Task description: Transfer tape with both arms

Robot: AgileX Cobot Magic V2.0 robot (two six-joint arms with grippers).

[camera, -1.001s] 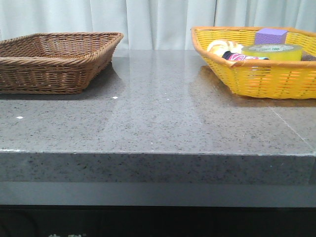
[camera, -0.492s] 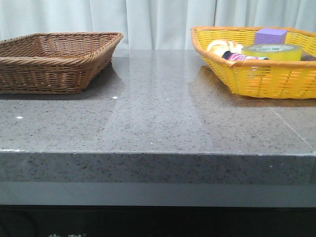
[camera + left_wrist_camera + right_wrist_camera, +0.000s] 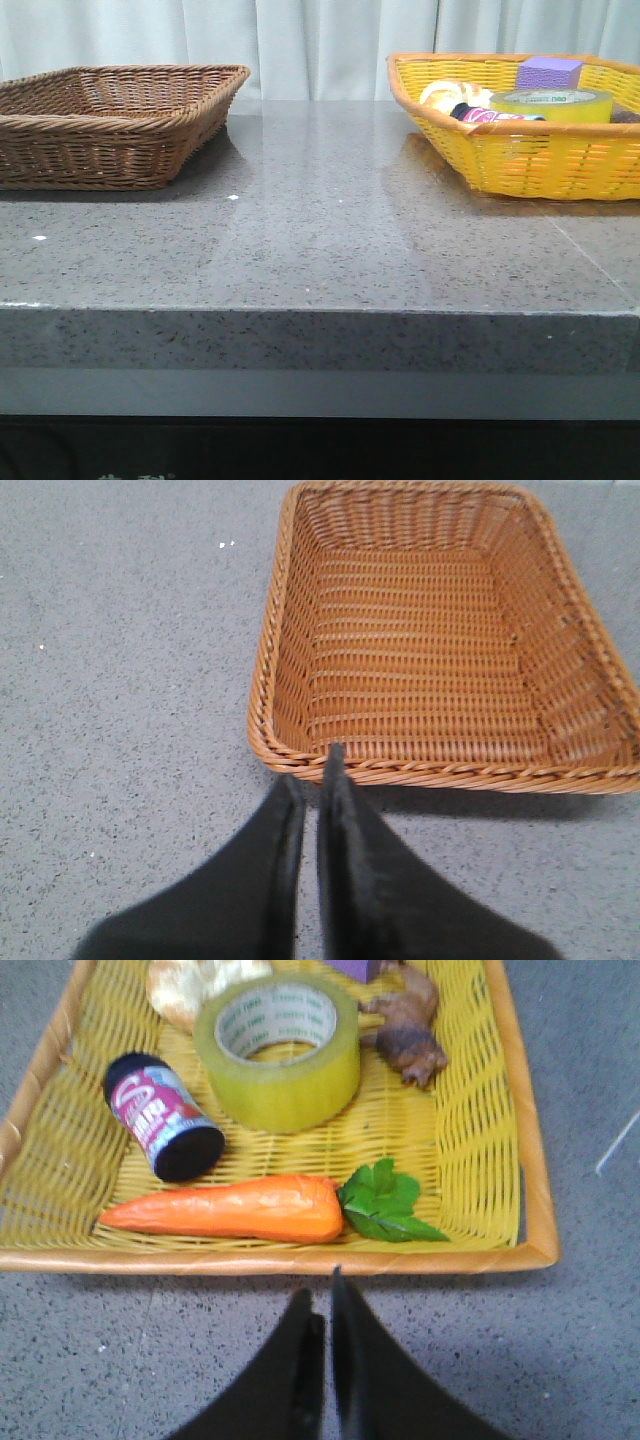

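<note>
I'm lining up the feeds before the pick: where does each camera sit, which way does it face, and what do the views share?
Front view: low at the table's near edge, facing forward over the table; no robot part shows.
Left wrist view: on the left arm, looking down at the brown basket; left gripper fingers together.
Right wrist view: on the right arm, above the yellow basket holding the tape; right gripper fingers together.
Shared: both baskets and the tape also show in front.

My front camera – low, level with the table [image 3: 320, 250] edge, facing forward. Wrist cameras look steeply down, close: left over brown basket [image 3: 440, 640], right over yellow basket [image 3: 500, 1160] – both shared with front.
</note>
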